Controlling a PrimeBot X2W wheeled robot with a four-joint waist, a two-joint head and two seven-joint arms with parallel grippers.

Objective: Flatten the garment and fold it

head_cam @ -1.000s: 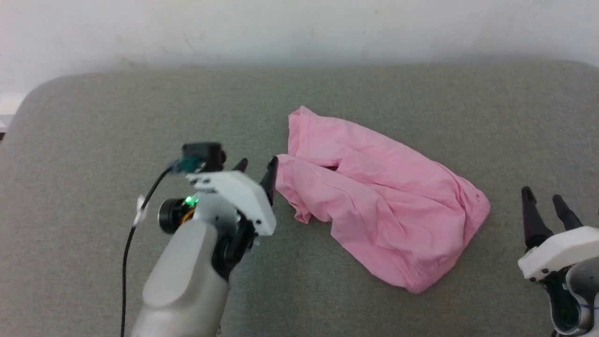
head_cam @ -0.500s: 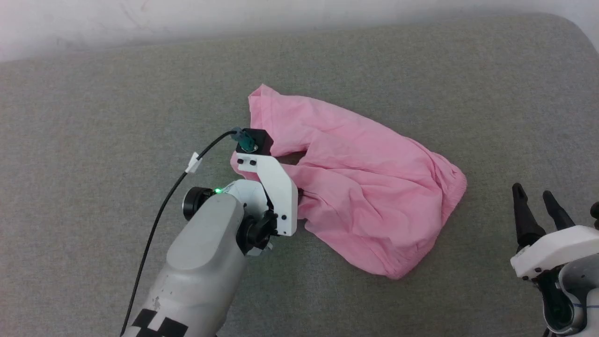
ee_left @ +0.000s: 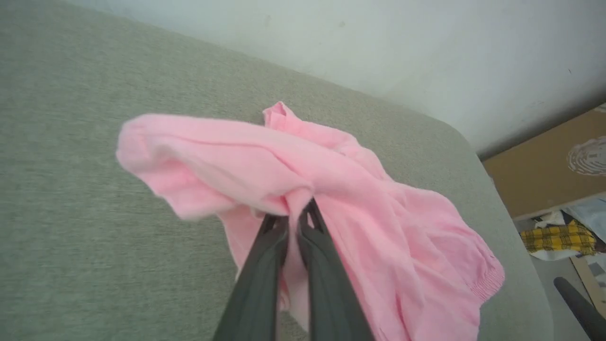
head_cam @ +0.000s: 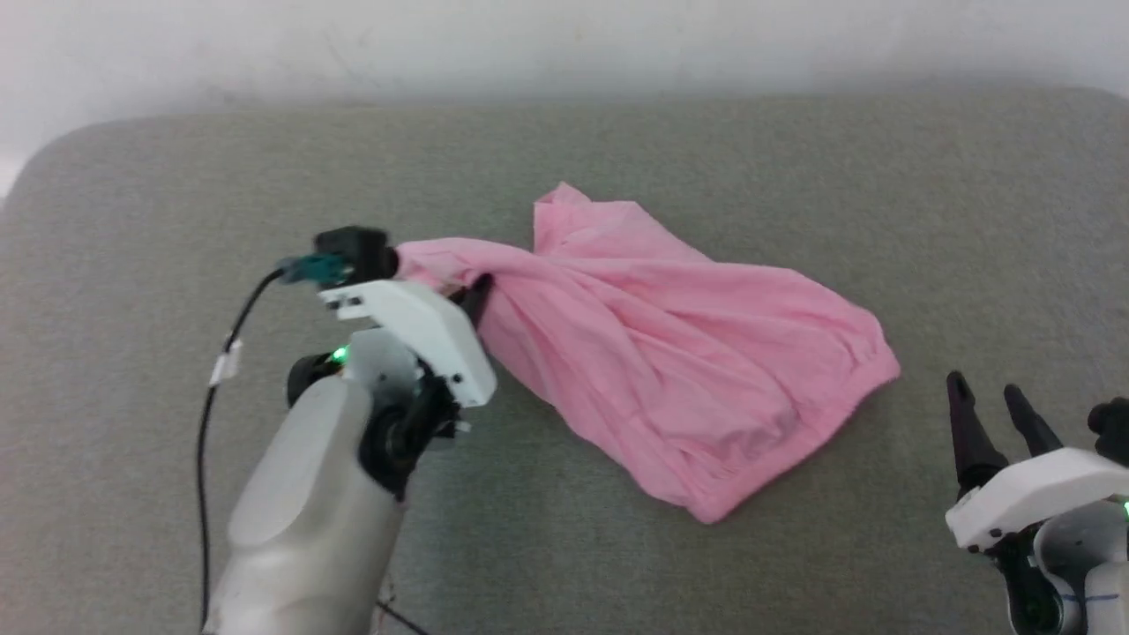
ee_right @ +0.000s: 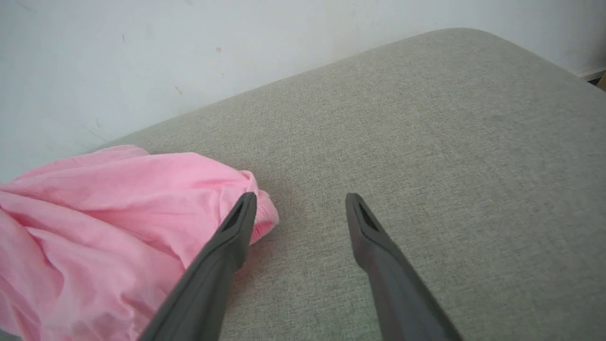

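A pink garment (head_cam: 688,362) lies bunched in the middle of a grey cushion (head_cam: 132,220). Its left end is raised off the cushion and drawn into a twisted rope of cloth. The left fingers (ee_left: 265,265) are closed on a small fold of that raised end. The right fingers (ee_right: 222,255) stand open, holding nothing, above the cushion by the garment's right end, on the near side.

The pinch looks thin, so the soft knit could slip free under a harder pull. The fingers hold a gathered fold rather than a clear corner or hem, so pulling may tighten the twist instead of spreading the cloth. Nothing pins the right end down, so the whole heap may simply slide left across the cushion without flattening.
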